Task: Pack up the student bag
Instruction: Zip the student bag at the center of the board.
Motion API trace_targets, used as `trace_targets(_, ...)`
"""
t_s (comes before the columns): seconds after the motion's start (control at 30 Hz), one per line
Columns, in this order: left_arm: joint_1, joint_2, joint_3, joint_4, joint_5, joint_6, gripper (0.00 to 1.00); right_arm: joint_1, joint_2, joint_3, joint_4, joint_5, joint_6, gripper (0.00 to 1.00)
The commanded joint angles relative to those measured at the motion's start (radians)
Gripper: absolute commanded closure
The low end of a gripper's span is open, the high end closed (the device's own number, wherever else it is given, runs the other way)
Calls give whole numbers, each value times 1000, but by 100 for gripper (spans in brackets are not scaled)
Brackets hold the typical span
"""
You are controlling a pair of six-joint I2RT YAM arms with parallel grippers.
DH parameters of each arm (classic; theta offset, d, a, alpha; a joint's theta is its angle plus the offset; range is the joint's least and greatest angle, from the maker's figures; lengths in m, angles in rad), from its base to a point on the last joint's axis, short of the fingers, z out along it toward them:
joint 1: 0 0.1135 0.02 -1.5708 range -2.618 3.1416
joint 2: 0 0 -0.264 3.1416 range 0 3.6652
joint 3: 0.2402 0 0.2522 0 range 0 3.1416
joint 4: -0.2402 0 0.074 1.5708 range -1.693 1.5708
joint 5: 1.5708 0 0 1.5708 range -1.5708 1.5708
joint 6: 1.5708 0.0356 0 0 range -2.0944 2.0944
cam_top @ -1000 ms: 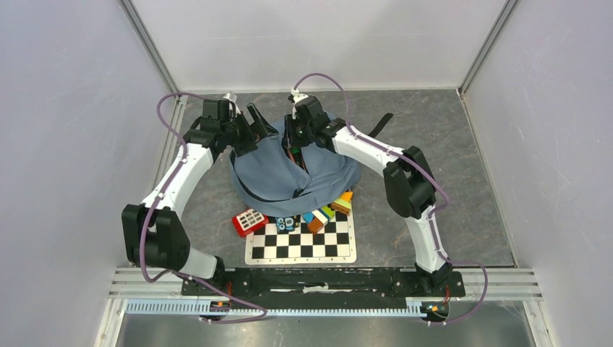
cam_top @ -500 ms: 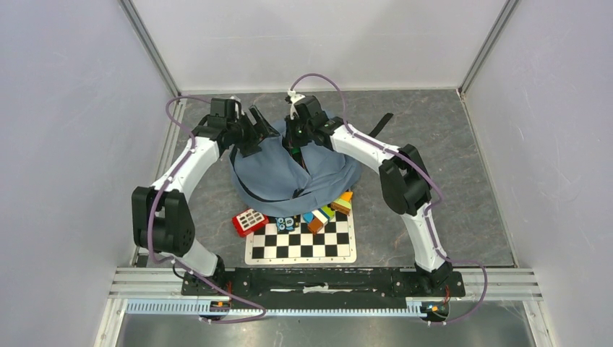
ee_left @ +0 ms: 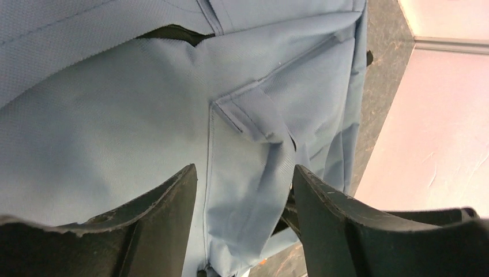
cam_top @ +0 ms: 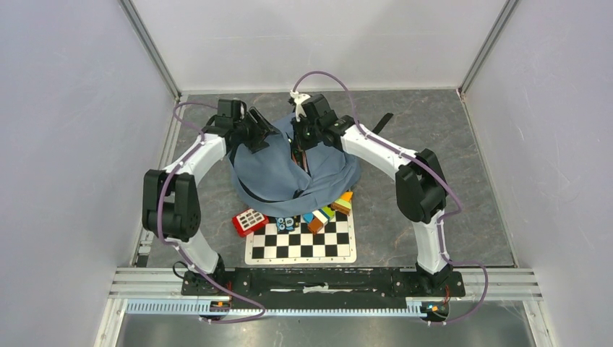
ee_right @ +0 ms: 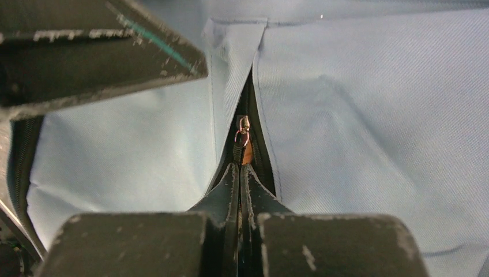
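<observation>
**Dusty-blue student bag (cam_top: pixel 318 177): zip tab pinched, left side about to be braced**

Top view: the soft backpack slumps in the middle of the table (cam_top: pixel 448 144), just beyond the chessboard (cam_top: pixel 302 244). Coloured blocks (cam_top: pixel 329 210) and a red keypad item (cam_top: pixel 249 220) lie at its near edge. Both arms reach to the bag's far rim. The left pincer (cam_top: pixel 259 136) is over the far-left shoulder, and the right pincer (cam_top: pixel 298 144) is over the dark zipper slit (cam_top: pixel 301 165), which runs from the far rim toward the near side.

Left wrist view: the left pincer (ee_left: pixel 245 196) is spread, its two fingers (ee_left: pixel 155 219) straddling a ridge of blue fabric beside a stitched pocket corner (ee_left: pixel 254 115). Nothing is gripped yet, and whether the tips touch the cloth I cannot tell.

Right wrist view: the right pincer (ee_right: pixel 239 173) is pressed together on the zipper pull (ee_right: pixel 241 138), with the small ring just clear of the tips. The slit extends straight ahead of the pincer. The right arm owns the zipper, so the next move probably turns on drawing along that line while the left arm holds the fabric taut beside it.
</observation>
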Motion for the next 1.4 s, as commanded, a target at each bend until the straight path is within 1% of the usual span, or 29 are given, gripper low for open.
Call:
trace_targets(0.0, 2, 48, 36, 75, -15, -73, 33, -3, -63, -13, -77, -28, -63, 100)
trace_targets(0.2, -10, 99, 53, 109, -23, -106, 33, -3, -78, -18, -129, -75, -93, 100)
trace_targets(0.43, -32, 112, 49, 148, -30, -119, 33, -2, -94, -34, -197, -87, -141, 100)
trace_targets(0.5, -37, 116, 44, 164, -31, -129, 37, -3, -105, -54, -209, -90, -153, 100)
trace_targets(0.6, -40, 122, 34, 186, -36, -145, 44, -3, -133, -107, -208, -106, -172, 100)
trace_targets(0.73, -40, 124, 33, 198, -59, -142, 48, -3, -186, -202, -208, -115, -193, 100)
trace_targets(0.9, -40, 134, 43, 210, -70, -133, 49, -3, -270, -320, -208, -118, -236, 100)
trace_targets(1.13, -40, 132, 43, 194, -105, -84, 49, -1, -371, -470, -201, -124, -283, 100)
trace_targets(1.23, -40, 128, 32, 192, -103, -62, 44, -2, -402, -517, -182, -107, -283, 100)
trace_targets(1.27, -40, 124, 28, 190, -100, -48, 40, -2, -407, -517, -181, -97, -281, 100)
trace_targets(1.3, -40, 116, 25, 188, -98, -27, 33, -2, -410, -512, -181, -83, -276, 99)
trace_targets(1.37, -40, 86, 12, 184, -104, 21, 13, -3, -415, -492, -177, -74, -260, 75)
